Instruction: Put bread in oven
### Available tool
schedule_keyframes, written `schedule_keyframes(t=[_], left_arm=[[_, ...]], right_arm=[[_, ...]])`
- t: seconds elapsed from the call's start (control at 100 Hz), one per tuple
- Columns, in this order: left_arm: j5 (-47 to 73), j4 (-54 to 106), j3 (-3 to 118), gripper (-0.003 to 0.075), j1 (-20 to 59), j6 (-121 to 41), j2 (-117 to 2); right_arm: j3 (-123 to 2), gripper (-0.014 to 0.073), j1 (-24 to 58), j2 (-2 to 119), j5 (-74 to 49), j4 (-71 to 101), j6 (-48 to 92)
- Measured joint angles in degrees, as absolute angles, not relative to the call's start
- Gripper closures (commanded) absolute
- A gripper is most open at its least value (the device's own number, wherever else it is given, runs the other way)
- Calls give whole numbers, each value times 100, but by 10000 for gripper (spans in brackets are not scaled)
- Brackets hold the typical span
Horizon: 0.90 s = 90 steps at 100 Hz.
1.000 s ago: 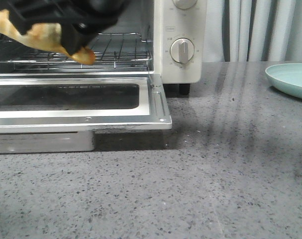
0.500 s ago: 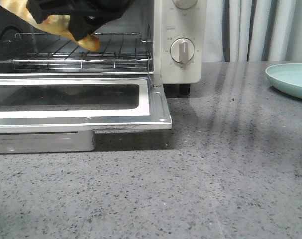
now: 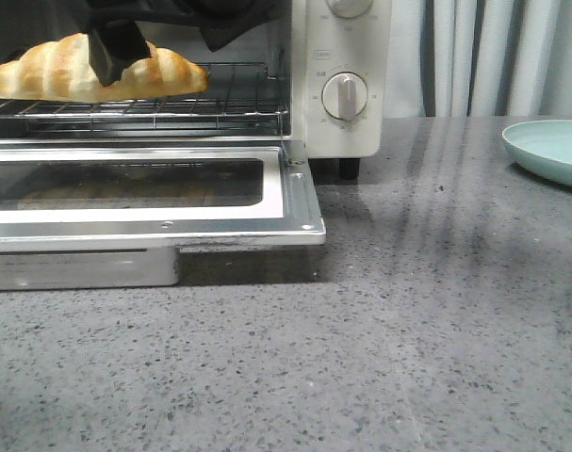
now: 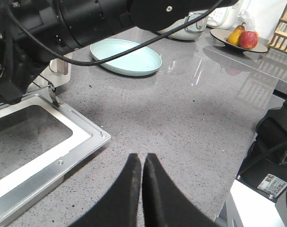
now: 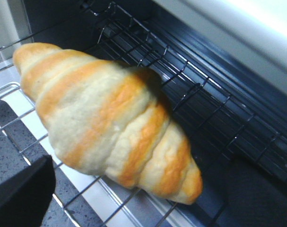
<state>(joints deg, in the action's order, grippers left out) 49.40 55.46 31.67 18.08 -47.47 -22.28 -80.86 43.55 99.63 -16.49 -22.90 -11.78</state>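
The bread (image 3: 97, 71), a golden-brown croissant roll, lies flat on the wire rack (image 3: 238, 104) inside the cream-white oven (image 3: 347, 122), whose glass door (image 3: 172, 221) hangs open. My right gripper (image 3: 168, 42) reaches into the oven over the bread. In the right wrist view the bread (image 5: 110, 118) rests on the rack (image 5: 200, 94) between the spread fingers (image 5: 20, 194), and the gripper (image 5: 138, 203) is open, clear of it. My left gripper (image 4: 142, 161) is shut and empty above the countertop, beside the door's corner (image 4: 86, 137).
A pale teal plate (image 3: 554, 151) sits at the right on the grey speckled counter; it also shows in the left wrist view (image 4: 126, 56). A fruit dish (image 4: 240, 40) and a white appliance (image 4: 190, 28) stand farther off. The right arm (image 4: 86, 19) crosses above the door.
The bread was held tilted in my right gripper above the rack. Now it lies flat on the rack and the gripper has opened off it.
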Motion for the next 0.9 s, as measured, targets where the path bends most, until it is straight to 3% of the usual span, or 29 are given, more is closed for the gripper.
schedule_keyframes(t=[0.13, 0.2, 0.29, 0.42, 0.64, 0.9], left_arm=[[4833, 5499, 3167, 742, 1808, -4747, -2176], [4625, 5499, 3167, 742, 1808, -4747, -2082], [4248, 5499, 3167, 741, 1808, -4747, -1870], [3755, 5445, 3177, 742, 1808, -4747, -1352], [3451, 3996, 3188, 741, 1808, -4381, -258], [3451, 2371, 2880, 741, 1808, -3021, -62]], right_arm=[[-8086, -64, 4474, 9785, -1889, -2223, -1190], [-8086, 1, 4601, 9613, -2133, -2138, -1190], [-8086, 211, 4815, 9367, -2512, -2055, -1190], [-7782, 676, 5303, 8850, -2815, -2006, -1190], [-6166, 651, 5990, 6987, -2484, -1956, -1190], [-4285, 651, 5405, 4413, -2026, -2503, -1190]])
